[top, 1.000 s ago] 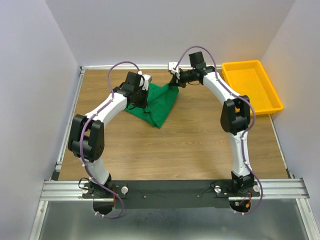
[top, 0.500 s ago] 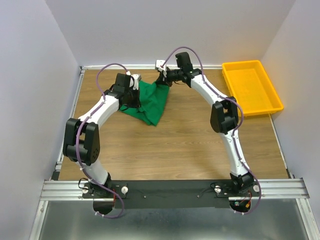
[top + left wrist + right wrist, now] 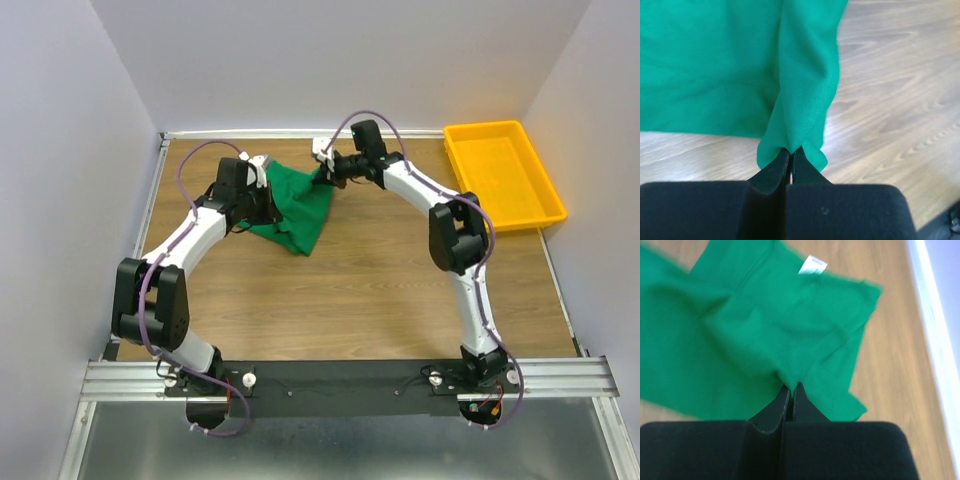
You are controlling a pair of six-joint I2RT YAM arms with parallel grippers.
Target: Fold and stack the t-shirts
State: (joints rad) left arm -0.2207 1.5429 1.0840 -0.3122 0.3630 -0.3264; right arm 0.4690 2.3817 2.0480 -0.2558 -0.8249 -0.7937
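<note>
**Holding one green t-shirt by two pinches, with the fold hardly begun**

The green t-shirt (image 3: 295, 208) is at the far left part of the wooden table (image 3: 380, 285), between the two arms. The left gripper (image 3: 791, 151) is shut tight on a thin fold of the cloth, near a hemmed edge. The right gripper (image 3: 792, 388) is shut tight on a bit of the shirt too, on its other side.

I think the job is near its start. The shirt looks bunched and wrinkly, not flat and not in a neat square. I see no tidy fold. I see no pile of shirts either, and this is the only shirt in the pictures. So the folding is left to do, and so is the stacking. The yellow tray (image 3: 512, 137) sits at the far right, well apart from the shirt.

Some things are hard to see. From above, the arms cover the top edge of the shirt, so I cannot pick out the sleeves or the neck there. The right wrist picture is blurry. It does show a small white label (image 3: 812, 264) at the far edge of the cloth. I cannot tell which part of the shirt each gripper has, or how many layers are in each pinch. I also cannot tell how much of the shirt is lying on the table and how much is lifted.
</note>
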